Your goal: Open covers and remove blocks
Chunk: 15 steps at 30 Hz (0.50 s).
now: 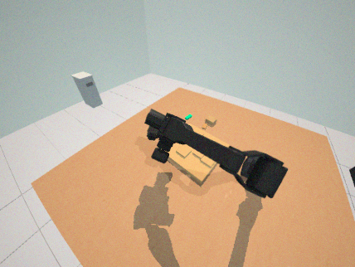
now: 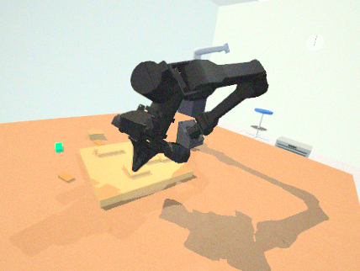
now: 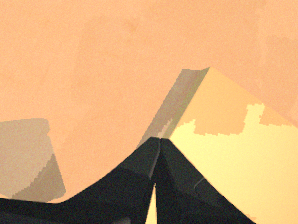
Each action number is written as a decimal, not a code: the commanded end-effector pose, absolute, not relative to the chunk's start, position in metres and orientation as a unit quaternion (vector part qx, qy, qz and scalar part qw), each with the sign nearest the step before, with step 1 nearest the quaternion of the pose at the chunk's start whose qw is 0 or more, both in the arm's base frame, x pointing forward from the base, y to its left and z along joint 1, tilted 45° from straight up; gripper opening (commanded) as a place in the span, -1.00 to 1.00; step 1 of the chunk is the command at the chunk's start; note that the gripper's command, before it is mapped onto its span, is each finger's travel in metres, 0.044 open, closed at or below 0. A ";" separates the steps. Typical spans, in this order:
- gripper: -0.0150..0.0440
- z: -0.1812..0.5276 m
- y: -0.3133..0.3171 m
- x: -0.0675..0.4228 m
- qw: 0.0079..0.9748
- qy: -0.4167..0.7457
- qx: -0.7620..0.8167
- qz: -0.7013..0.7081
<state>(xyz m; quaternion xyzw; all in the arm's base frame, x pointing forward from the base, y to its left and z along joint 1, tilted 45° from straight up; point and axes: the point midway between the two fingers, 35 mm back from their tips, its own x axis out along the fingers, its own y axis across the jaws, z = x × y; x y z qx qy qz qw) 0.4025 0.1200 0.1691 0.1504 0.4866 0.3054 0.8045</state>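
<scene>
The tool [image 2: 137,165], fingers pressed together on nothing, points down over the puzzle board [image 2: 110,178]. Beside the board on the worktop [image 2: 252,236] lie a green block [image 2: 59,146] and a tan block [image 1: 211,121]. The arm hides one cover from the top view.

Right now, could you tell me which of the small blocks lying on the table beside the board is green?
The green block left of the board; the other loose blocks are tan or orange.
</scene>
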 end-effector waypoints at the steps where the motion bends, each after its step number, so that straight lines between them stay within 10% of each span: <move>1: -0.49 0.152 0.109 0.391 0.783 0.522 0.163 0.298; 15: -0.49 0.112 0.073 0.344 0.698 0.626 0.221 0.268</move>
